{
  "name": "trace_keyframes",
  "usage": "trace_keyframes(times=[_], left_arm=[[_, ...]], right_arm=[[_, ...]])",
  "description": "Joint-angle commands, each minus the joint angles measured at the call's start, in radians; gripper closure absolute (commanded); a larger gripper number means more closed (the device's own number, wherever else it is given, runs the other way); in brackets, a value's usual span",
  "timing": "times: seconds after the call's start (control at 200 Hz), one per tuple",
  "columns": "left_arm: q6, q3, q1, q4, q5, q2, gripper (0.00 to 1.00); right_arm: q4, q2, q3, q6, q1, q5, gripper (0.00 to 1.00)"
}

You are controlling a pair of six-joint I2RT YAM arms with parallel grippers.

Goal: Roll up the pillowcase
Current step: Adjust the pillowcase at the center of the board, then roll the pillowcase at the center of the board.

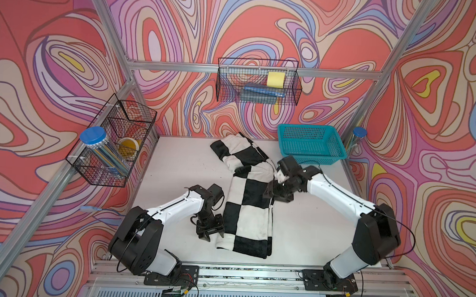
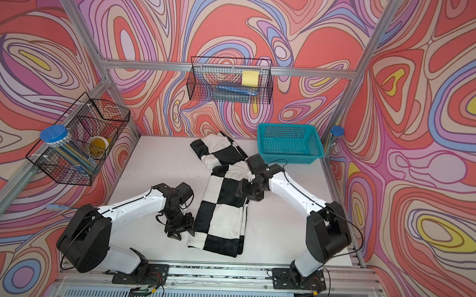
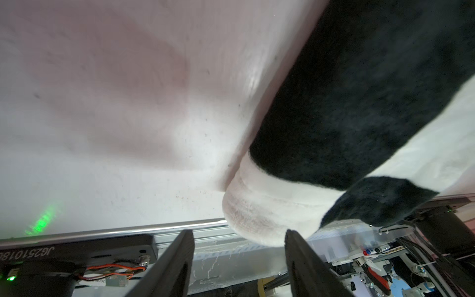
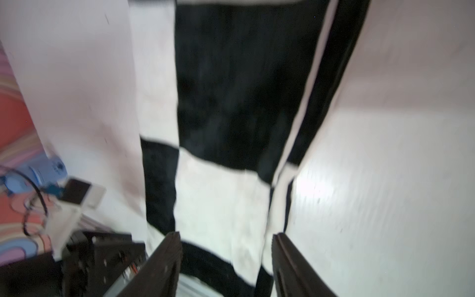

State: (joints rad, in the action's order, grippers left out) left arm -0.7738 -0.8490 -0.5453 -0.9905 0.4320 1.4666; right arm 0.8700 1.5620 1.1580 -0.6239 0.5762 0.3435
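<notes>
The left fingers (image 3: 180, 257) stand spread with nothing between them, their tips beside the near corner of the pillowcase (image 1: 249, 199), a long folded strip down the middle of the desk (image 1: 175, 165). The right fingers (image 4: 164, 262), also spread, hover over its middle, the arm bent low. A teal basket (image 1: 313, 155) sits far right. A wire basket (image 1: 226, 82) on the back wall holds a yellow pad (image 1: 275, 79).
</notes>
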Motion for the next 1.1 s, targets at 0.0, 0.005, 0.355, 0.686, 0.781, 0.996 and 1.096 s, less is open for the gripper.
trace_keyframes(times=[0.0, 0.005, 0.355, 0.686, 0.781, 0.996, 1.096], left_arm=[[0.01, 0.002, -0.005, 0.008, -0.013, 0.014, 0.38], [0.009, 0.002, -0.005, 0.008, -0.017, 0.014, 0.38], [-0.006, 0.07, -0.01, 0.121, -0.007, 0.086, 0.5], [0.004, 0.088, -0.033, 0.136, 0.017, 0.078, 0.7], [-0.002, 0.102, -0.042, 0.147, 0.024, 0.068, 0.74], [-0.009, 0.137, -0.05, 0.155, 0.048, 0.045, 0.93], [-0.012, 0.136, -0.05, 0.15, 0.052, 0.03, 1.0]], right_arm=[[-0.031, -0.09, -0.169, -0.094, 0.102, 0.11, 0.38], [-0.037, -0.094, -0.178, -0.099, 0.105, 0.112, 0.38], [-0.179, -0.194, -0.398, -0.304, 0.319, 0.101, 0.28], [-0.226, -0.119, -0.478, -0.348, 0.334, 0.012, 0.31], [-0.336, -0.092, -0.5, -0.362, 0.336, 0.063, 0.34], [-0.319, -0.062, -0.487, -0.371, 0.369, 0.067, 0.68], [-0.288, -0.078, -0.486, -0.372, 0.369, 0.054, 0.87]])
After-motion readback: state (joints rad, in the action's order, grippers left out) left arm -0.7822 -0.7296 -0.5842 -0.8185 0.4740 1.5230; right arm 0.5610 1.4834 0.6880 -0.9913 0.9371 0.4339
